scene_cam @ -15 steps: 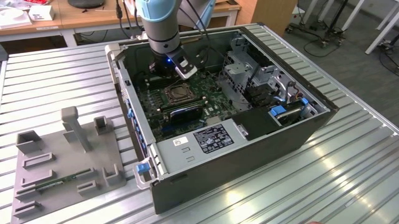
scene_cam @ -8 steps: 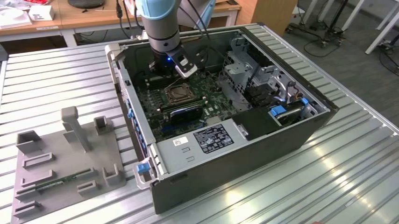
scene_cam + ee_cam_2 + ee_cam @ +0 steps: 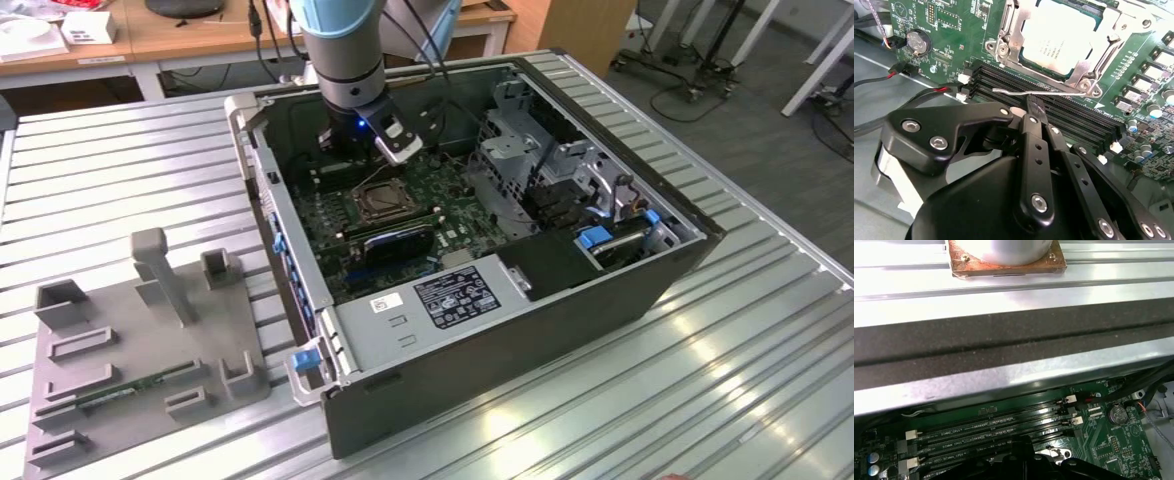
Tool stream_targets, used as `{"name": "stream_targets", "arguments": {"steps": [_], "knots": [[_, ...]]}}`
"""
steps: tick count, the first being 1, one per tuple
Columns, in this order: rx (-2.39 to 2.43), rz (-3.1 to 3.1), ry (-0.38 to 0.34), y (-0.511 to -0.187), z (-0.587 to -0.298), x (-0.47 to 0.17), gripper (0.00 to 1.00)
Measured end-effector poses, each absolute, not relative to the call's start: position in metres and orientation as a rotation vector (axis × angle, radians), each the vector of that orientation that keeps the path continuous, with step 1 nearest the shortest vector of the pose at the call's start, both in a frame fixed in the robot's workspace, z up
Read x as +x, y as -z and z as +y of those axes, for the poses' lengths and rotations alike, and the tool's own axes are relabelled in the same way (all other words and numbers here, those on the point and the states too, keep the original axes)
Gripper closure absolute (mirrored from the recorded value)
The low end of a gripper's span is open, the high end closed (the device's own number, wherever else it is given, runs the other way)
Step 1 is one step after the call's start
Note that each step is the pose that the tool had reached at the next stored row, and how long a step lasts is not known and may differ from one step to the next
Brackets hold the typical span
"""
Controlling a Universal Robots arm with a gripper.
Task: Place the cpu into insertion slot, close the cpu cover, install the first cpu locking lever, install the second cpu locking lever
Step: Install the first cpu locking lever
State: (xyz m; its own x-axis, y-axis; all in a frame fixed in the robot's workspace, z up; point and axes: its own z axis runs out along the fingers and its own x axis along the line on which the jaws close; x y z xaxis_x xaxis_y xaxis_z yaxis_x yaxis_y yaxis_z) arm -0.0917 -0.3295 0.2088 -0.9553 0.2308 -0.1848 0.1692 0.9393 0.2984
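The cpu (image 3: 1061, 35) lies flat in the insertion slot (image 3: 378, 200) on the green motherboard. The cpu cover (image 3: 1085, 66) is down over it, framing the chip's silvery top. A thin silver locking lever (image 3: 1014, 92) runs along the socket's edge, above the black memory slots (image 3: 1074, 117). My gripper (image 3: 1034, 106) is shut, and its black tip sits right at this lever, touching it or nearly so. In the exterior view the gripper (image 3: 378, 160) hangs inside the open case just behind the socket. In the first wrist view the gripper's dark body (image 3: 1019, 462) is low over the memory slots (image 3: 994, 425).
The open computer case (image 3: 667, 270) lies on a ribbed metal table; its wall (image 3: 1004, 340) rises close behind the gripper. A drive cage (image 3: 514, 150) and power supply (image 3: 454, 295) flank the board. Red and black wires (image 3: 914, 70) and a coin battery (image 3: 918, 42) lie nearby. A grey fixture tray (image 3: 134, 340) sits at the exterior view's left.
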Motion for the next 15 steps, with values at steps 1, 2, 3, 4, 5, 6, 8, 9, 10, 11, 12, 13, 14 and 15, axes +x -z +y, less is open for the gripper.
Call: {"name": "stream_targets", "arguments": {"steps": [1, 2, 3, 4, 5, 6, 8, 9, 10, 11, 12, 13, 14, 15], "knots": [[0.3, 2.878, -0.415, -0.2089, -0.3295, -0.0917, 0.89], [0.3, 2.878, -0.414, -0.209, -0.3295, -0.0917, 0.89], [0.3, 2.878, -0.415, -0.209, -0.3295, -0.0917, 0.89], [0.3, 2.878, -0.414, -0.209, -0.3295, -0.0917, 0.89], [0.3, 2.878, -0.414, -0.2091, -0.3295, -0.0917, 0.89], [0.3, 2.878, -0.414, -0.2094, -0.3295, -0.0917, 0.89], [0.301, 2.878, -0.414, -0.2097, -0.3295, -0.0917, 0.89], [0.3, 2.878, -0.414, -0.2099, -0.3295, -0.0917, 0.89], [0.3, 2.878, -0.415, -0.21, -0.3295, -0.0917, 0.89], [0.3, 2.878, -0.415, -0.21, -0.3295, -0.0917, 0.89], [0.3, 2.878, -0.415, -0.21, -0.3295, -0.0917, 0.89], [0.3, 2.878, -0.414, -0.2102, -0.3295, -0.0917, 0.89], [0.3, 2.878, -0.414, -0.2103, -0.3295, -0.0917, 0.89], [0.3, 2.878, -0.414, -0.2103, -0.3295, -0.0917, 0.89]]}}
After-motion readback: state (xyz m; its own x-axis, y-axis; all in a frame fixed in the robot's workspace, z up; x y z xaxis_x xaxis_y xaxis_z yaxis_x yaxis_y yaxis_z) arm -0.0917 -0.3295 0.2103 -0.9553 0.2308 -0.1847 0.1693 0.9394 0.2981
